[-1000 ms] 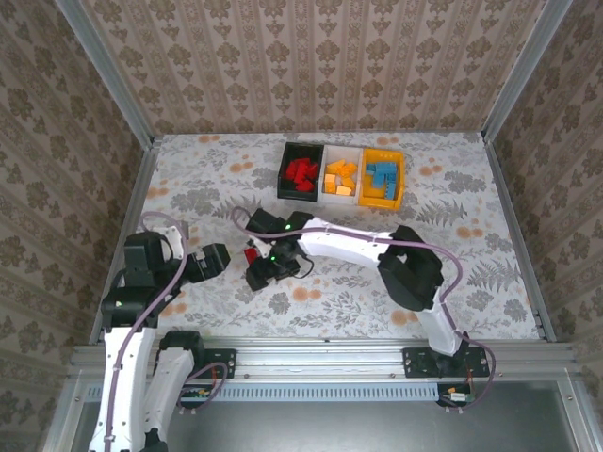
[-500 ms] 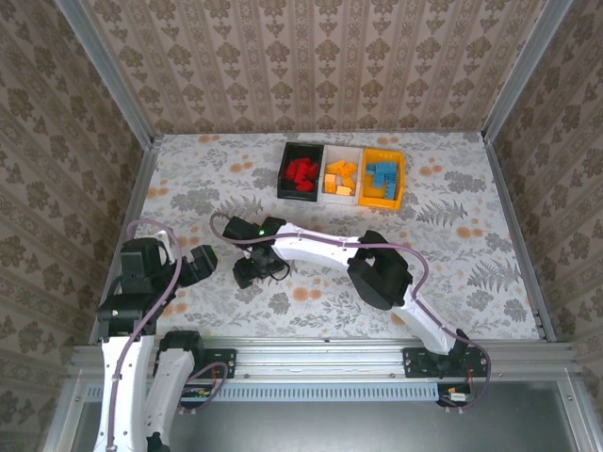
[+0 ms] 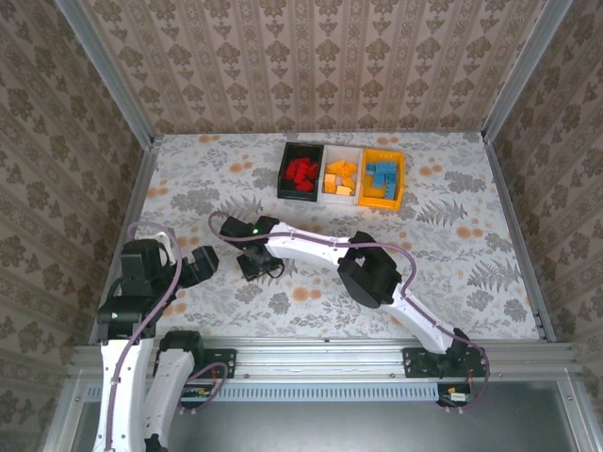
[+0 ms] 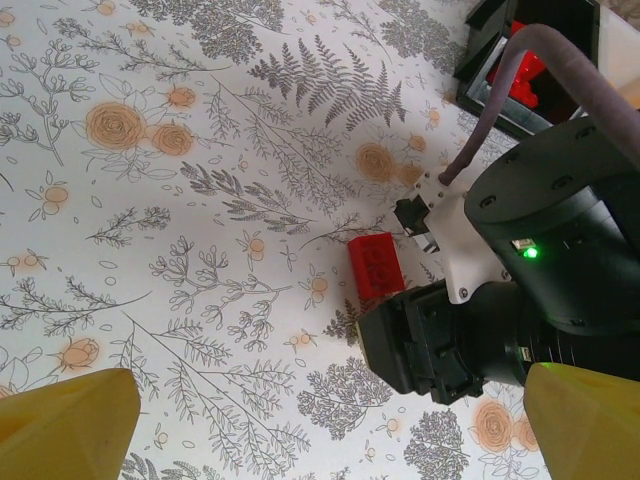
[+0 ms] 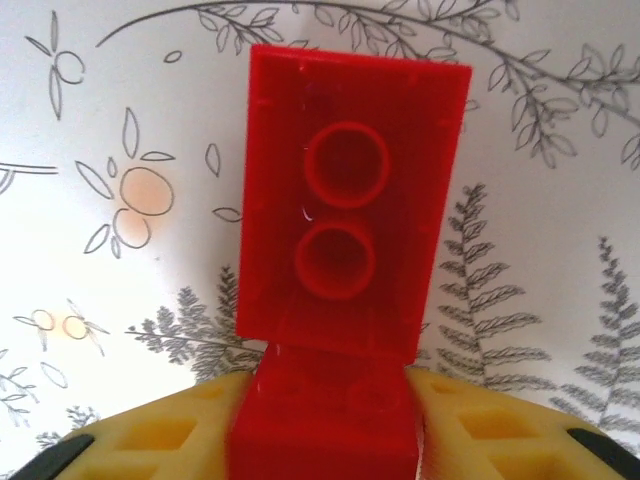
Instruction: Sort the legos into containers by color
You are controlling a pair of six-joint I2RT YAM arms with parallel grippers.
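A red lego [image 5: 350, 200] lies on the flowered table, underside tubes facing up, its near end squeezed between my right gripper's [image 5: 325, 420] yellow fingers [image 5: 170, 430]. From the left wrist view the same red lego [image 4: 375, 265] sticks out beyond the right gripper [image 4: 450, 340]. From above, the right gripper [image 3: 252, 266] is down on the table at centre-left. My left gripper [image 3: 203, 266] waits open just to its left, its yellow fingertips [image 4: 70, 420] wide apart over bare table. The containers stand at the back: black [image 3: 283, 174] with red legos, white [image 3: 341, 156] with orange, yellow-orange [image 3: 399, 179] with blue.
Metal rails edge the table on the left [image 3: 141, 202] and right [image 3: 513, 226]. The right arm's purple cable [image 4: 495, 95] arcs over the table near the black tray [image 4: 480, 60].
My right arm has swung left and come down over the red lego, and its fingers have closed on it. The left arm drew back a little.
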